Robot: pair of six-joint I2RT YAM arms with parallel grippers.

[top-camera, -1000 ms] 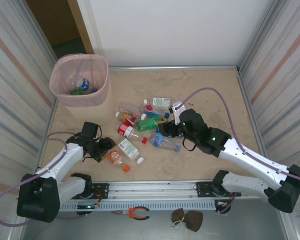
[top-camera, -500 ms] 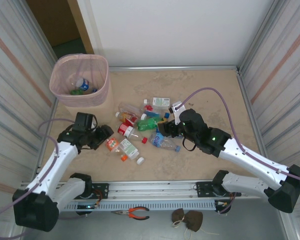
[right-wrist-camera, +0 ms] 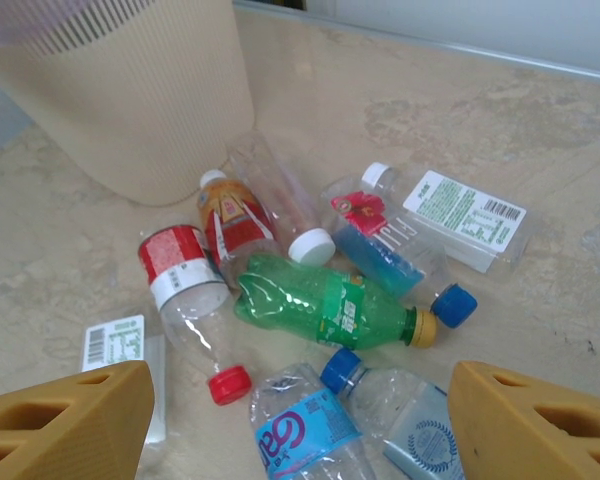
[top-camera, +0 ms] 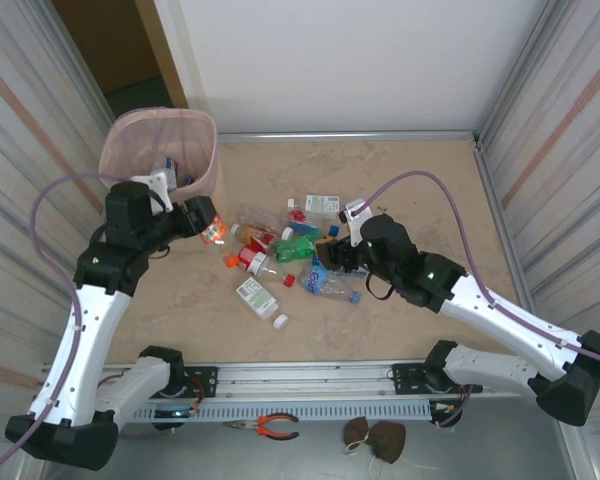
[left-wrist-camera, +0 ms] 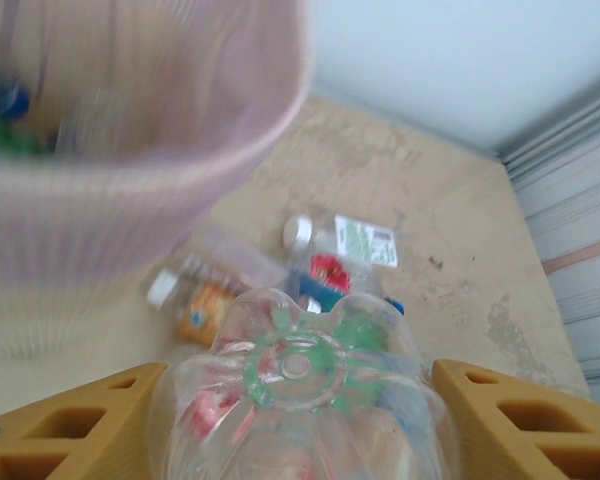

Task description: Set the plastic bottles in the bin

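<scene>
Left wrist shows my left gripper (left-wrist-camera: pixel 295 420) pinching a clear bottle (left-wrist-camera: pixel 300 365) beside the bin (left-wrist-camera: pixel 130 200), and right wrist shows my right gripper (right-wrist-camera: pixel 300 420) spread near a green bottle (right-wrist-camera: pixel 325 305).

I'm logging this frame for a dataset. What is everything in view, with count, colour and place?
table: one, beige, walled on three sides
bin: one, pale pink, far left corner of the table
bottles in the bin: count unclear, blue and green showing, blurred
held bottle: one, clear with orange label, just outside the bin's near right side
loose bottles: about nine, mostly clear, one green, mid-table
pliers: one, orange handles, in front of the arm bases
brown bundle: one, right of the pliers
left gripper: shut on the held bottle
right gripper: open, over the loose bottles
</scene>
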